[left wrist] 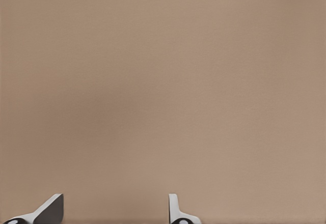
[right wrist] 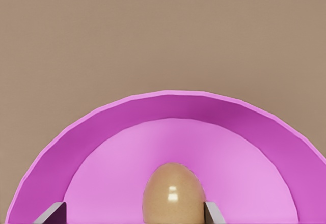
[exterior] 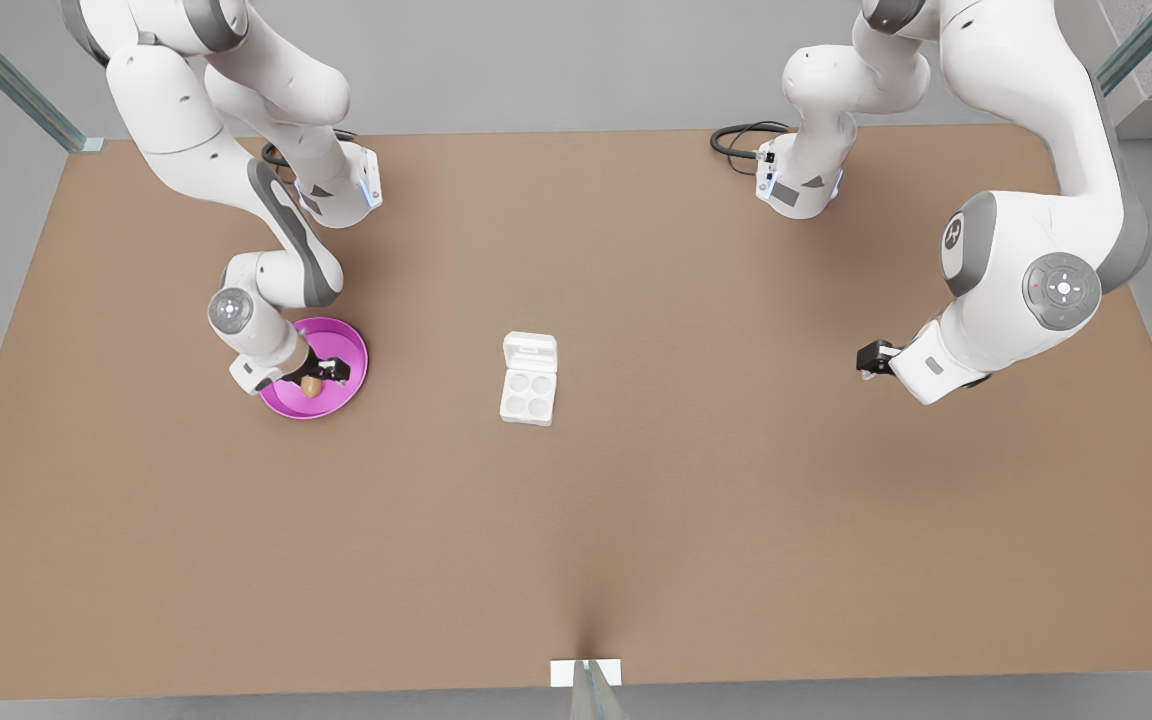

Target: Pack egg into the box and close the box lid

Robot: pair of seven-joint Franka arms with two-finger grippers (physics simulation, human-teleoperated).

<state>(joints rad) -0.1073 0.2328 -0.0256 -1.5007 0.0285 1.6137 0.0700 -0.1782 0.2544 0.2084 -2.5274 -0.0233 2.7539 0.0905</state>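
The tan egg [exterior: 311,386] [right wrist: 173,193] stands in a round pink dish [exterior: 348,345] [right wrist: 168,107] at the front view's left. My right gripper [exterior: 321,375] [right wrist: 135,214] is down in that dish, open, with the egg between its fingers and close against one of them. The white box [exterior: 527,394] sits mid-table with four bare cups, and its lid [exterior: 530,352] lies folded back flat behind it. Over at the front view's right, my left gripper [exterior: 871,360] [left wrist: 114,211] waits open above bare table, holding nothing.
A brown tabletop [exterior: 736,500] stretches wide around the box. A black cable [exterior: 736,140] loops by the arm base at the back. A small white tab [exterior: 586,672] sits on the near edge.
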